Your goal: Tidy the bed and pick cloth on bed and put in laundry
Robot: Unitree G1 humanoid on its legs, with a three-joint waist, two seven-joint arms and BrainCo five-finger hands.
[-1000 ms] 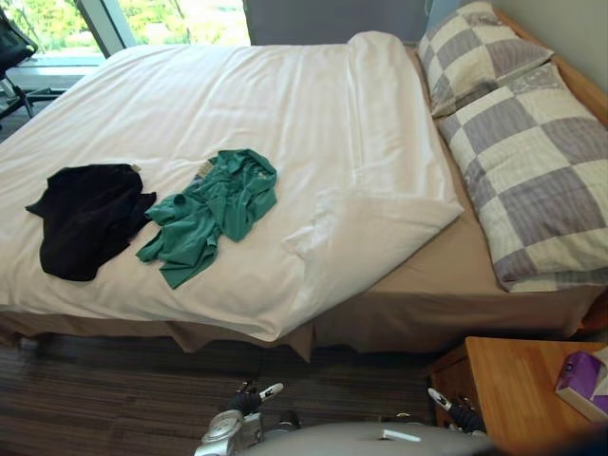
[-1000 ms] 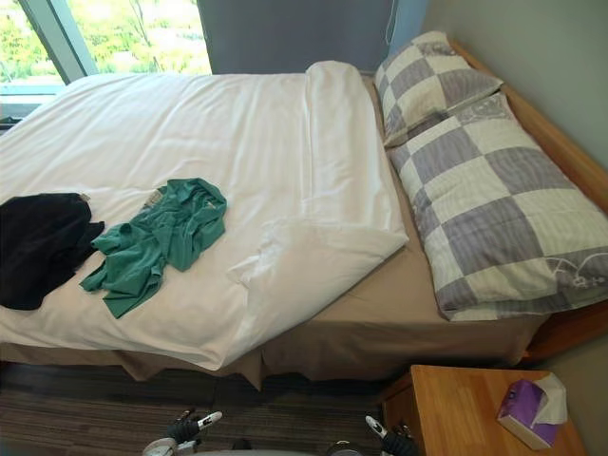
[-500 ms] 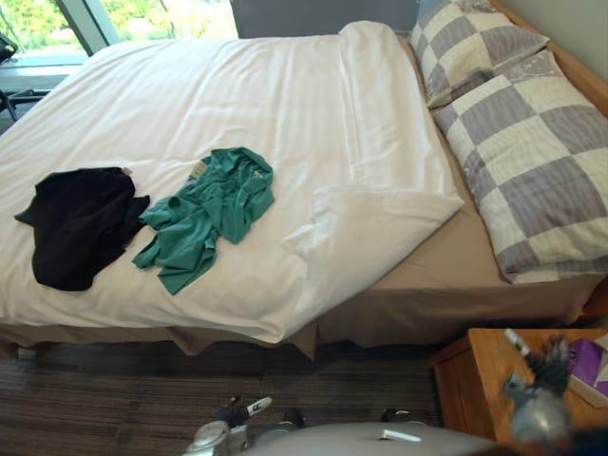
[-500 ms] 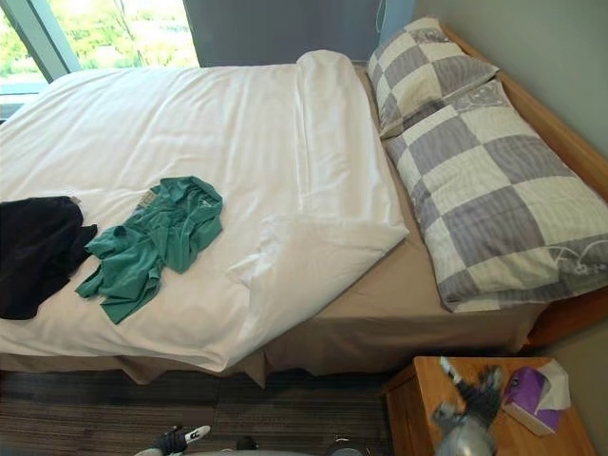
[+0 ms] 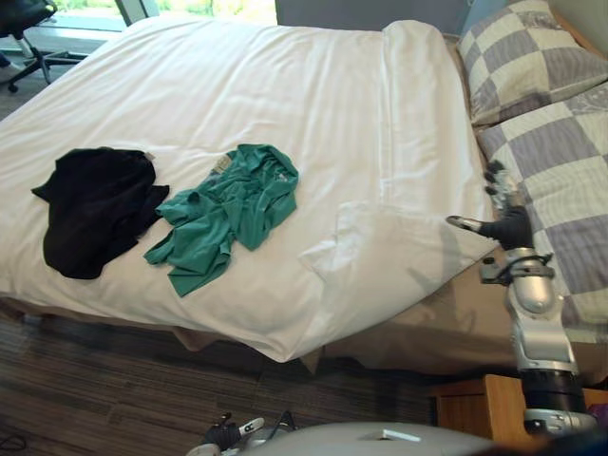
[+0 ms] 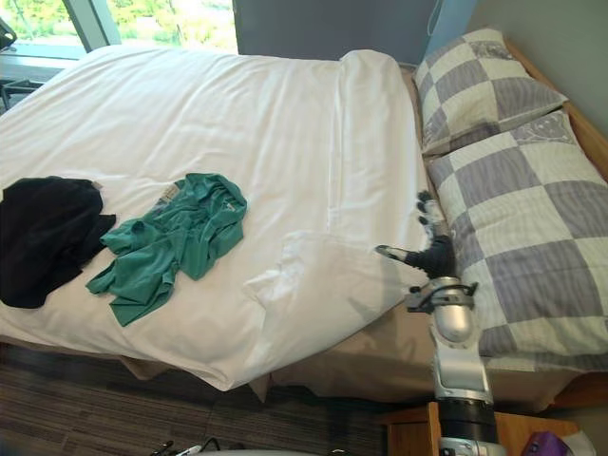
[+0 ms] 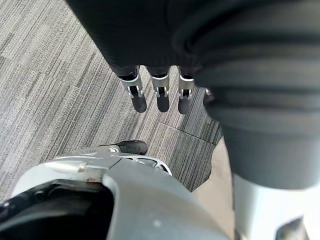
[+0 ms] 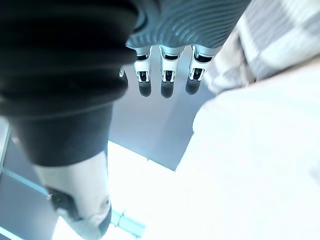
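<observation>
Duvet corner (image 5: pixel 380 242) is flipped back beside the checked pillow (image 5: pixel 560 180); green shirt (image 5: pixel 228 214) and black cloth (image 5: pixel 95 204) lie well away from it. Right hand (image 6: pixel 437 255) hovers between corner and pillow, fingers wide, empty. I'd pinch the corner's edge, pull pillow-ward.

No words, numbers or signs could be read anywhere. The little tag (image 5: pixel 220 164) at the neck of the green shirt (image 5: pixel 228 214) on the bed (image 5: pixel 332 95) was too small to read.

— Where does the light come from?
— Daylight through the window (image 6: pixel 171 19) at the far side; the white duvet (image 6: pixel 237 123) glows bright.
— Any glare?
— The right wrist view washes out white, and the floor (image 5: pixel 95 389) lies dim.
</observation>
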